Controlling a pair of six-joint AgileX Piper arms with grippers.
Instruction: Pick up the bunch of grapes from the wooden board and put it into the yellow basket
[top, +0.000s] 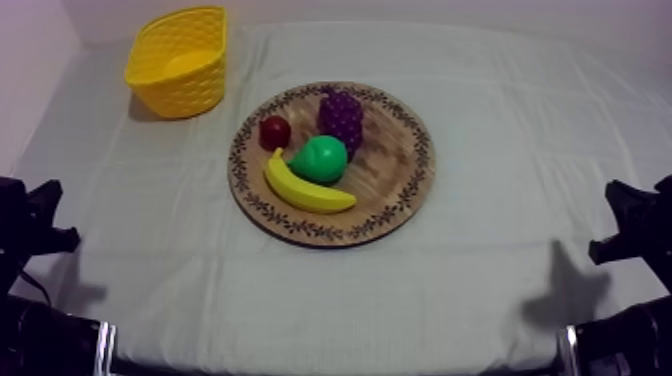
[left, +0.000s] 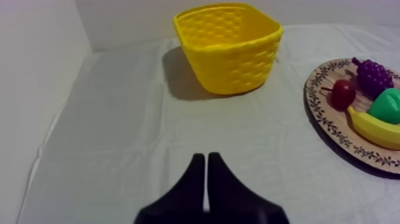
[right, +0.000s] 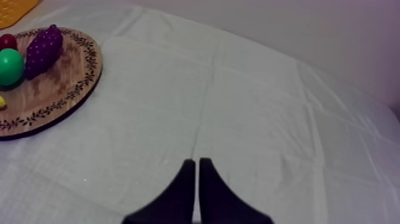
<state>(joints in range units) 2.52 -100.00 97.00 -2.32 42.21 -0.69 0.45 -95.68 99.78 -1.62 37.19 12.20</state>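
Pose: left claw (left: 206, 157) high over cloth (left: 131, 131), pressed together | right claw (right: 196, 161) same — bunch of grapes (top: 341, 118) on wooden board (top: 398, 190).

You see the board (top: 395, 190) at mid-table (top: 500, 280), basket (top: 180, 60) behind it to the left, well apart, bunch of grapes (top: 341, 117) at the board's back, pear (top: 320, 160) just before it, banana (top: 305, 192) foremost, touching the pear

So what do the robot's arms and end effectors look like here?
The left end effector and right end effector each have two smooth black fingers tapering to narrow tips. The left arm and right arm are black and blocky.
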